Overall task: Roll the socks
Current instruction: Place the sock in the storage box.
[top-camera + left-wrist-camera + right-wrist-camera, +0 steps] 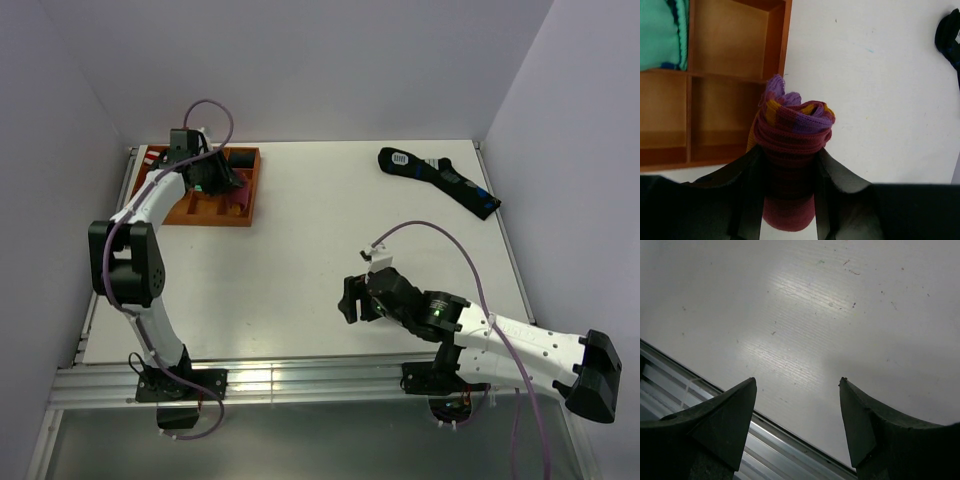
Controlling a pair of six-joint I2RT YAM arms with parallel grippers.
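The socks (792,130) are a tight maroon roll with purple and orange at the top end. My left gripper (790,152) is shut on the roll, a black finger pressing each side. In the left wrist view the roll hangs at the right-hand edge of the wooden tray (775,50), partly over the white table. From the top view the left gripper (213,176) is over the tray (252,192) at the far left. My right gripper (350,300) stands open above bare table near the front edge, with nothing between its fingers (735,410).
A long black sock with white marks (440,180) lies at the far right. A teal bundle (660,30) fills one back compartment of the tray. A metal rail (740,450) runs along the table's near edge below the right gripper.
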